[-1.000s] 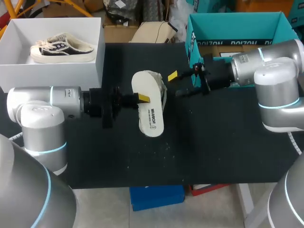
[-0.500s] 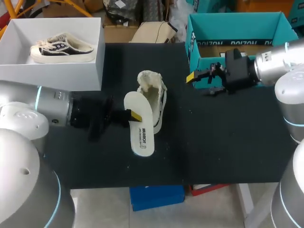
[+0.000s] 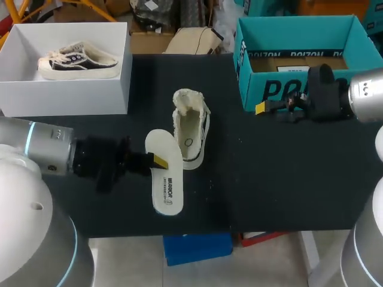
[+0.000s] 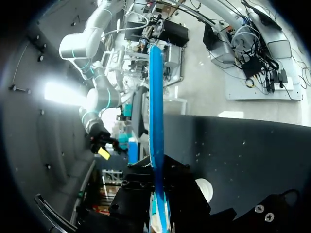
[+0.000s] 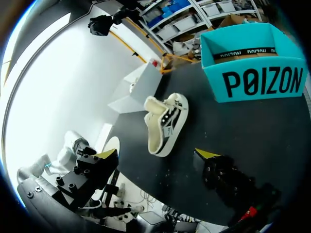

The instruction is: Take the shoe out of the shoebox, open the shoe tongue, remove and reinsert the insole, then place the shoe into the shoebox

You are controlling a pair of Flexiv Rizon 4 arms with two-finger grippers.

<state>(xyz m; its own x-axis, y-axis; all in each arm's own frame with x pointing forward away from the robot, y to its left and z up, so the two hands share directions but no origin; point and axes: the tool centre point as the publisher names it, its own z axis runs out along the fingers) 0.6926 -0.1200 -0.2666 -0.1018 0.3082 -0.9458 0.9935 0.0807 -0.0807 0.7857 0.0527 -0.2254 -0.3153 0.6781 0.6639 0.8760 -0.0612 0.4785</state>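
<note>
Insole out of the shoe and gripped in my left jaws; right jaws idle.
The shoe (image 3: 190,134) lies on the counter (image 3: 269,179) with its long axis running straight away from me, fleecy tongue end far, open heel end near. The insole (image 3: 164,179) sits just left of the shoe's heel, printed face up, its length nearly parallel to the shoe but slanted a little. My left jaws are clenched on the insole's left edge. My right jaws are spread wide with nothing between them, well right of the shoe, in front of the teal shoebox (image 3: 299,89). Far left of the shoe, a white box (image 3: 66,95) holds a second shoe (image 3: 78,60).
</note>
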